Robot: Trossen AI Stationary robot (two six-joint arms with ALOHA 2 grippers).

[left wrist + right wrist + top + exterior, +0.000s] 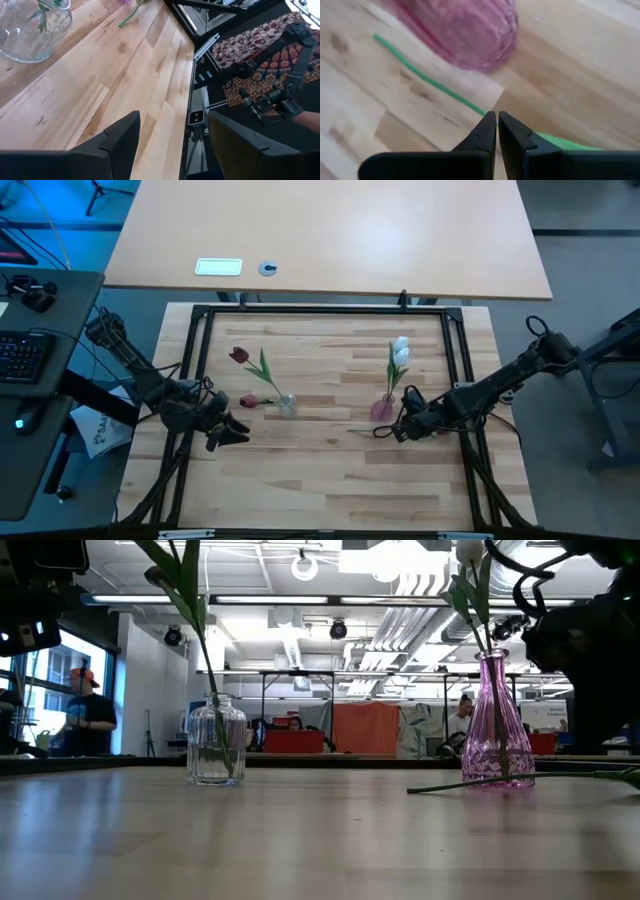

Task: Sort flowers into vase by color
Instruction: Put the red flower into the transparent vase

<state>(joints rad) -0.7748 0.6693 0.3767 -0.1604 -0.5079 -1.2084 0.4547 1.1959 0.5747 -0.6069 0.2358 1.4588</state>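
Note:
A clear glass vase (287,405) holds one dark red tulip (238,355); it also shows in the low view (216,740). A second red tulip (248,401) lies on the table beside it. A pink glass vase (381,408) holds white tulips (400,350). My right gripper (400,430) is low over the table just right of the pink vase, shut and empty above a green flower stem (362,430); the arm hides that flower's head. My left gripper (228,435) is open and empty, near the table's left edge, nearer than the clear vase. My right gripper has its two fingertips above the thin green stem (481,109) and does not hold it. The fingers pass over the stem. The stem's free end (395,52) runs along the tabletop past the foot of the pink vase (470,30); a green leaf (560,142) shows on the fingers' other side.
A black metal frame (200,330) borders the wooden tabletop on the left, far and right sides. The middle and near part of the tabletop (320,480) is bare wood. A second table (330,240) stands beyond the far edge. People show in the room behind (85,710).

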